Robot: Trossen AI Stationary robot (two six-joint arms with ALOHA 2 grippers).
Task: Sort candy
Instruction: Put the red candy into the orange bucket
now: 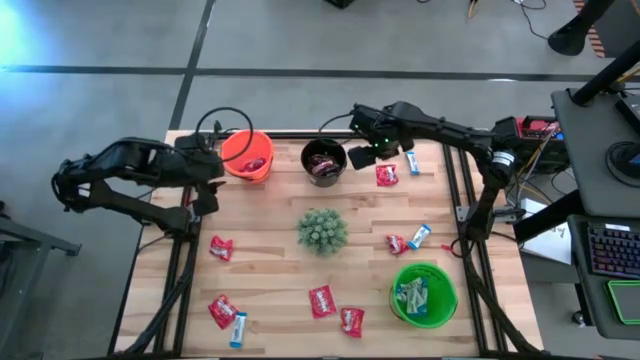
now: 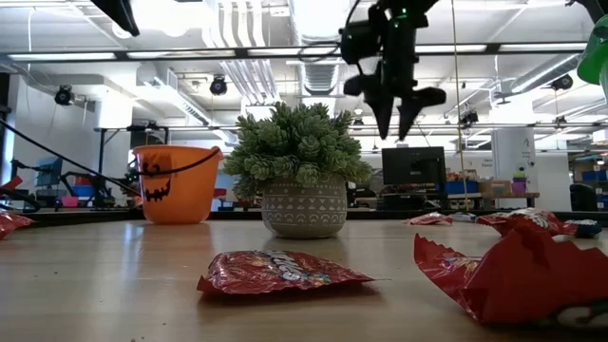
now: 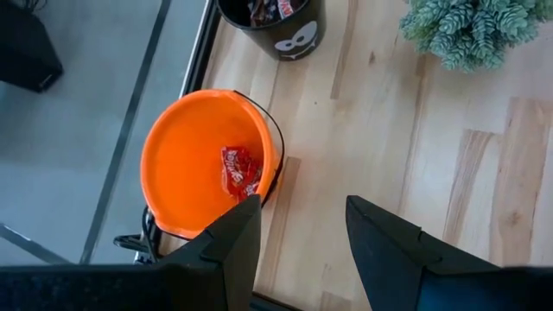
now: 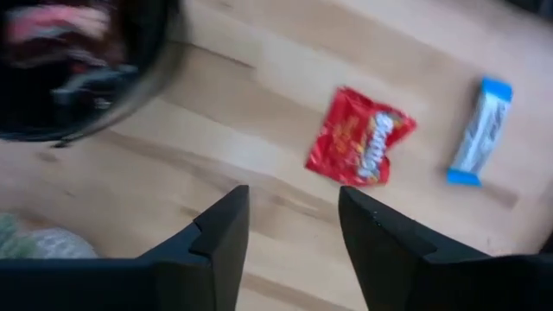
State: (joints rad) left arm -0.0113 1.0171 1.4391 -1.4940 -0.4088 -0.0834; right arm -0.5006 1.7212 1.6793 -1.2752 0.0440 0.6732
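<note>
Small wrapped candy lies scattered on the wooden table: red packets (image 1: 386,175) (image 1: 322,300) and blue-white bars (image 1: 412,163) (image 1: 238,328). My right gripper (image 4: 291,197) hangs open above the table between the black bucket (image 1: 324,160) and a red packet (image 4: 360,138), holding nothing; in the low view it (image 2: 397,114) is well above the tabletop. My left gripper (image 3: 302,207) stands open and empty at the table's left edge, beside the orange bucket (image 3: 207,160), which holds a red candy (image 3: 238,171).
A green bucket (image 1: 423,293) with blue-white candy stands at the near right. A spiky green plant ball in a pot (image 1: 322,230) sits mid-table. The black bucket (image 3: 272,22) holds dark candy. More red packets (image 1: 221,248) (image 2: 280,271) lie near the front.
</note>
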